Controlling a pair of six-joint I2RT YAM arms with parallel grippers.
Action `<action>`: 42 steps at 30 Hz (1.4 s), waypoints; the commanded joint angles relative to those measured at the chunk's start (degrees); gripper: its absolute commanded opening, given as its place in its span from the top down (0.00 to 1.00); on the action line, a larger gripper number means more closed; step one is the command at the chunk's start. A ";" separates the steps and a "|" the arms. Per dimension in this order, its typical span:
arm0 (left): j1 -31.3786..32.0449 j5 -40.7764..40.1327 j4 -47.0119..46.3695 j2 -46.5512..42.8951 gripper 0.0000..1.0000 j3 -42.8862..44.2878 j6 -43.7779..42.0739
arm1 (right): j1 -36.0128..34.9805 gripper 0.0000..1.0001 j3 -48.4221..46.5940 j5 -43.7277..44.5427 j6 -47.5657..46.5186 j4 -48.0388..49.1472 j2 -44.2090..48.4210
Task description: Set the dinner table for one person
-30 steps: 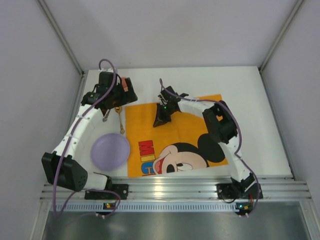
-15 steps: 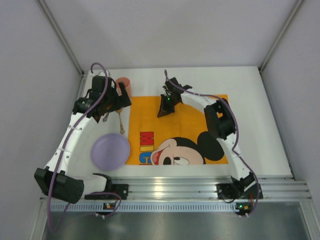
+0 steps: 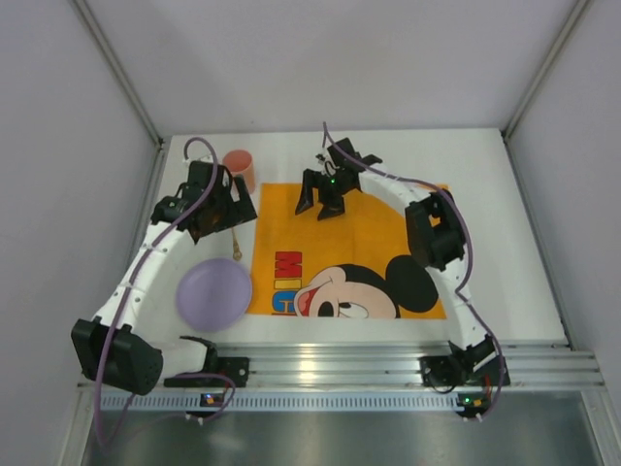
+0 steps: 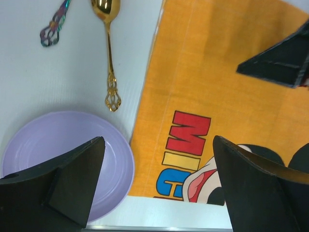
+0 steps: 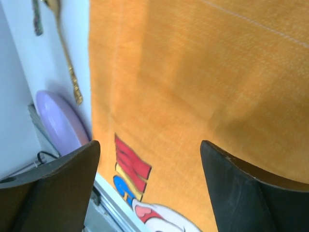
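Nearest us, the purple plate (image 3: 213, 293) sits by the near-left corner of the dinner table (image 3: 505, 214), the white top spread under everything. Just beside it, the orange Mickey placemat (image 3: 369, 243) lies along the near edge. Beyond the plate, a gold spoon (image 4: 109, 53) and a second utensil's handle (image 4: 55, 24) lie left of the mat. The left gripper (image 4: 158, 140) hovers there, jaws wide, holding nothing. Further on, the right gripper (image 5: 149, 144) hangs over the mat's far edge, fingers spread, empty too. A pink cup (image 3: 239, 168) stands towards the far-left corner.
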State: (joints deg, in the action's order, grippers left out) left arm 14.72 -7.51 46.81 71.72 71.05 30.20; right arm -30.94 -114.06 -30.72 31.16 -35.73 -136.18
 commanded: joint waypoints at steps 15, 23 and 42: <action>0.57 -3.39 -11.03 8.51 0.09 -18.23 7.51 | 0.79 0.14 33.36 -1.98 2.59 4.00 45.01; 0.57 -4.62 -13.14 18.97 0.38 -16.91 6.63 | 1.84 0.16 43.13 3.03 -0.22 -1.54 54.79; 5.47 -6.81 -3.05 13.17 1.00 -3.86 6.10 | 9.23 0.21 48.58 5.14 -6.37 -7.34 61.64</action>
State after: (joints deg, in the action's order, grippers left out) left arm 16.34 -14.90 41.85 87.02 57.80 35.90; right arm -23.07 -64.95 -26.13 26.55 -42.46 -77.08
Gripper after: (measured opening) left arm 0.035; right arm 0.793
